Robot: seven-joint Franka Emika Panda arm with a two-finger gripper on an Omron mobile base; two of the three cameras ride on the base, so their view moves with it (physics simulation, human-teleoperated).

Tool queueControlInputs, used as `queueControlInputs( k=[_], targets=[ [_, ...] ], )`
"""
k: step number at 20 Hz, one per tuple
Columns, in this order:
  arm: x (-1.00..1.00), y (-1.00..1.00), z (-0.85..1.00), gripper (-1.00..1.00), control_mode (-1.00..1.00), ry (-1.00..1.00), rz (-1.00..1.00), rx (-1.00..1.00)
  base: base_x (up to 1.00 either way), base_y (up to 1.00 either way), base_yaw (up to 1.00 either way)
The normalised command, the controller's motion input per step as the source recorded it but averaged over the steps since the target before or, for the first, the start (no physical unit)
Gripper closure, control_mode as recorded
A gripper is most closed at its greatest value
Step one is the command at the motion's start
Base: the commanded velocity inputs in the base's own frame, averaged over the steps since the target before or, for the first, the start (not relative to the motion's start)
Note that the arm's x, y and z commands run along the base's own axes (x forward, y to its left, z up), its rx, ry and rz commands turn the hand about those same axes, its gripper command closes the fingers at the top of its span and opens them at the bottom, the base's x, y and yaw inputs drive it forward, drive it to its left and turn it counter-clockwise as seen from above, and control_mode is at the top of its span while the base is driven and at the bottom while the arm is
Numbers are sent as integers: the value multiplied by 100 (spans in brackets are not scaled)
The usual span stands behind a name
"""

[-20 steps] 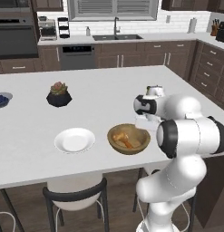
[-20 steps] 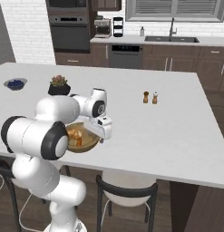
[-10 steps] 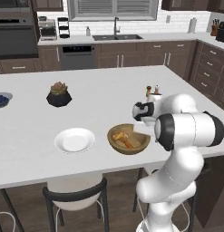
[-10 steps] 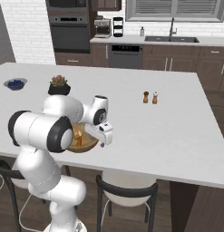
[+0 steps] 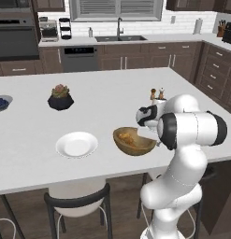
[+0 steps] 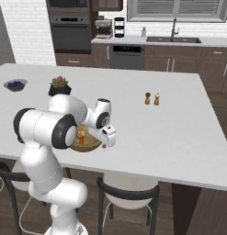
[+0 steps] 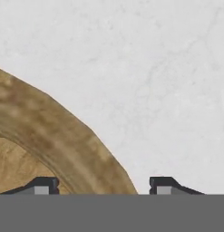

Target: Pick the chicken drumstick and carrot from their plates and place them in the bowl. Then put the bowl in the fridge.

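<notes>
Where the hand view looks down along the hand [image 7: 103, 186], its two dark fingertips [image 7: 40, 185] stand well apart with the rim of the bowl [image 7: 63, 140] passing between them: one tip sits over the bowl's inner slope, the other over bare bench [image 7: 154, 68] outside the rim. The hand is open and straddles the rim; whether either tip touches the wood cannot be told.

From the left base view, the hand [image 5: 158, 140] is at the edge of the bowl [image 5: 133, 142] nearest the arm, largely covered by the arm's own white elbow. Inside the bowl, on the side away from the hand, lie the golden-brown chicken drumstick [image 5: 126, 137] and beside it an orange piece that reads as the carrot [image 5: 132, 140]; the two are too small to separate clearly.

Beyond the bowl from the hand, a plain white plate [image 5: 77, 144] rests on the bench with nothing on it. Farther out stands a black pot with a succulent [image 5: 60, 97], and past that a small grey bowl of blueberries [image 5: 0, 102] at the bench's edge. On the hand's other side, farther back on the bench, stand two small shakers [image 5: 157, 94].

In the right base view, the bowl [image 6: 86, 143] sits partly behind the arm.
</notes>
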Motion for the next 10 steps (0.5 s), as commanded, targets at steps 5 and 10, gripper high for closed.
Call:
queueControlInputs(
  k=[5,10],
  targets=[
    [-2,1,-6,100,-100,0,0,0,0,0,0],
    [-63,0,39,100,-100,-28,-3,0,0,0,0]
  ],
)
